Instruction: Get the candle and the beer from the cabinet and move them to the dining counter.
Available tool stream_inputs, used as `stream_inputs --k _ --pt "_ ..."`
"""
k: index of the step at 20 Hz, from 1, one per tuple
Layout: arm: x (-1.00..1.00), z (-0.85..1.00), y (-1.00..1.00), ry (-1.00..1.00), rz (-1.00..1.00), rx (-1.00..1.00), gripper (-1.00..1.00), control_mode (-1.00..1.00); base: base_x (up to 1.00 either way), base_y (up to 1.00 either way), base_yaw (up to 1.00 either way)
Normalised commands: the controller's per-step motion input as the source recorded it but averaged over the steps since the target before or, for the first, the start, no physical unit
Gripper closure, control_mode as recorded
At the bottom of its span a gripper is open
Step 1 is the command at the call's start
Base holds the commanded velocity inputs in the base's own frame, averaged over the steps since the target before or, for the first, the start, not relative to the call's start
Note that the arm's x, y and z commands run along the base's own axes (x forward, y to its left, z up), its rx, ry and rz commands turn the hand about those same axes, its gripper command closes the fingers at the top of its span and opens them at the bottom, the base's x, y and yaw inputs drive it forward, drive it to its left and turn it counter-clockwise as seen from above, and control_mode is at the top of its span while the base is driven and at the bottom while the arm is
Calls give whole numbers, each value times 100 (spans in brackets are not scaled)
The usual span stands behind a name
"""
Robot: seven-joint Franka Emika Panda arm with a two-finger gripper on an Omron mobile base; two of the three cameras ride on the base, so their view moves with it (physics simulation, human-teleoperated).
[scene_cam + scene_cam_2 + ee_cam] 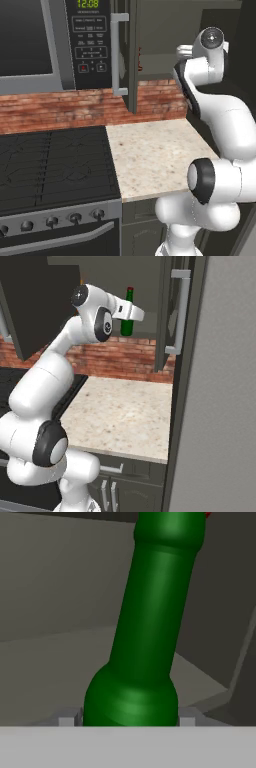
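The step in hand is fetching the beer (pixel 145 637) from the cabinet (pixel 167 311): the bottle stands on the cabinet shelf above the worktop (pixel 120 416), and the tool (pixel 131 719) is right at its body. In the hand view a fingertip (pixel 66 720) shows on each side of the bottle's body, so the jaws straddle it, but whether they press it I cannot tell. Next, I judge, the grip must be made sure, then the bottle drawn straight out past the door's edge.

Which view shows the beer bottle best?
The right base view: the beer stands whole, red cap to base, in the cabinet. The hand view gives only its green body up close; the left base view hides it.
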Motion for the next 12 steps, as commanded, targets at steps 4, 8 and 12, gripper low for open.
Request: stream_inputs --k 4,8,12 --pt "-100 0 12 0 0 0 100 -100 0 0 0" --pt "-100 0 22 1 0 0 100 -100 0 0 0" --pt "-100 1 31 5 1 0 100 -100 0 0 0"
